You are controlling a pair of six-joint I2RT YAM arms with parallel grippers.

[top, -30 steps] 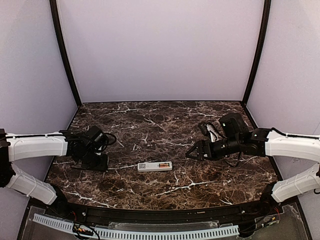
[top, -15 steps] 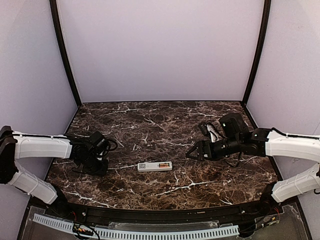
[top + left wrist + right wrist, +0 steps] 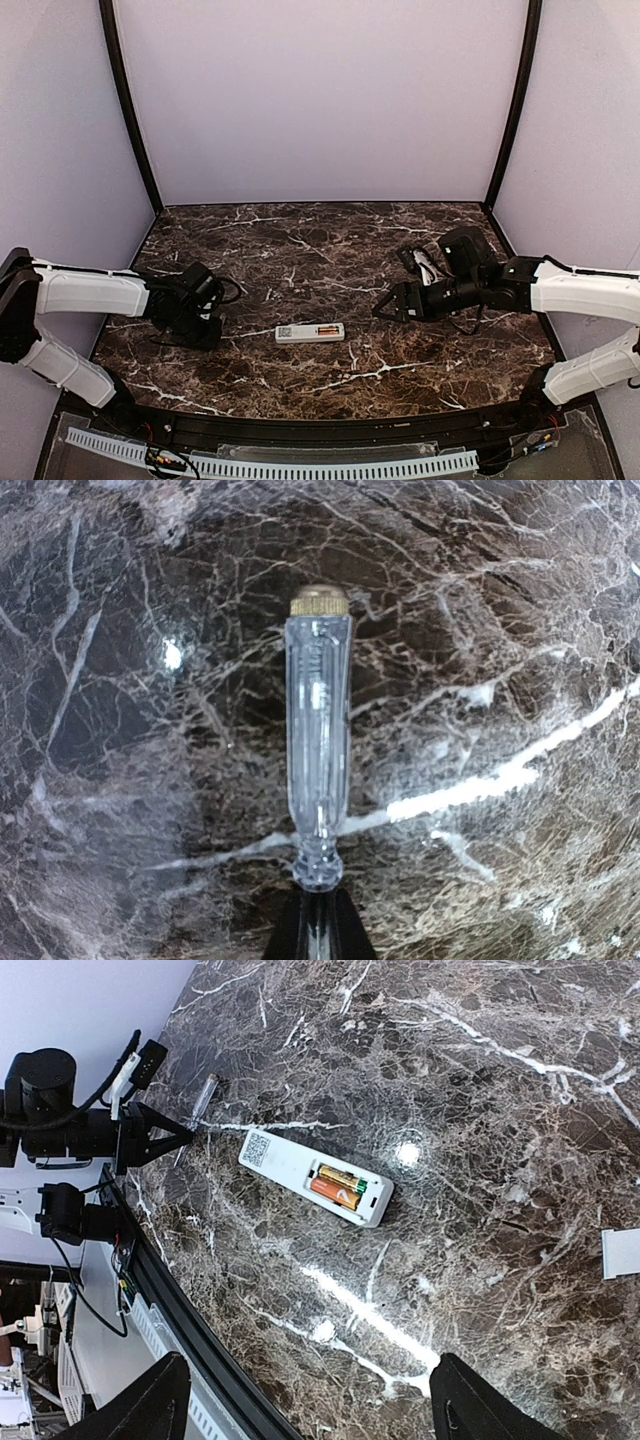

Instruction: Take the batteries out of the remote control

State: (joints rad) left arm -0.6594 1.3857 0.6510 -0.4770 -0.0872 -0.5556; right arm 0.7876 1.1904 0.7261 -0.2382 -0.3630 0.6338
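The white remote control [image 3: 298, 333] lies back up near the front middle of the marble table, its recess open. The two orange-copper batteries [image 3: 327, 329] sit side by side in it, plain in the right wrist view [image 3: 338, 1187] inside the remote [image 3: 285, 1165]. My left gripper [image 3: 320, 925] is shut on the thin end of a clear-handled tool [image 3: 318, 730] with a brass cap, held low over the table to the left of the remote [image 3: 203, 330]. My right gripper [image 3: 310, 1410] is wide open and empty, above the table right of the remote [image 3: 383, 308].
A small flat white cover piece [image 3: 620, 1253] lies on the table at the right edge of the right wrist view. The table's black front rail [image 3: 190, 1310] runs in front of the remote. Lilac walls close the back and sides.
My left arm has dropped and drawn a little nearer and to the right, and has just closed on the clear tool. The right arm, remote and batteries have not moved.
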